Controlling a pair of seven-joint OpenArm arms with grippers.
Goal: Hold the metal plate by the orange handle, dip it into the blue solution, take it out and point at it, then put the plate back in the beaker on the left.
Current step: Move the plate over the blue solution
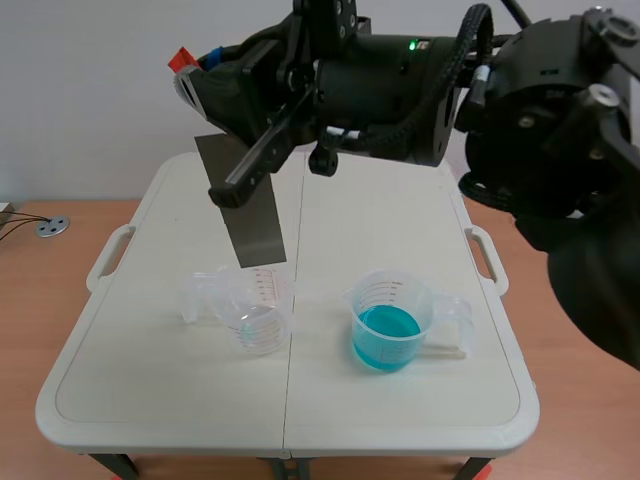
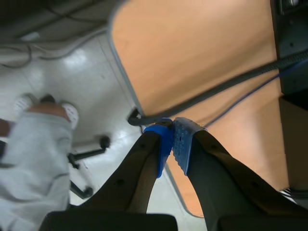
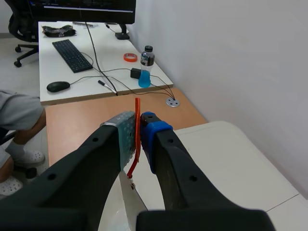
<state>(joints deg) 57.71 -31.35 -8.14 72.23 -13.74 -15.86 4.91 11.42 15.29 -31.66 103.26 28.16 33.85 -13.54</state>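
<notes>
A grey metal plate (image 1: 255,225) hangs upright above the clear empty beaker (image 1: 258,310) on the left of the table. My right gripper (image 1: 195,85), high on an arm coming in from the right, is shut on the plate's orange handle (image 1: 182,58). In the right wrist view the orange handle (image 3: 136,139) is pinched between the pads of my right gripper (image 3: 138,118). A black bar of the arm crosses in front of the plate's upper part. The beaker of blue solution (image 1: 390,325) stands to the right. My left gripper (image 2: 172,139) is shut on nothing, over a wooden desk edge and the floor.
The white folding table (image 1: 150,400) carries both beakers, and a pale thin stick (image 1: 445,349) lies by the blue one. Wooden desks flank the table. In the wrist views a person's leg (image 2: 33,159) and a desk with a keyboard (image 3: 72,55) appear nearby.
</notes>
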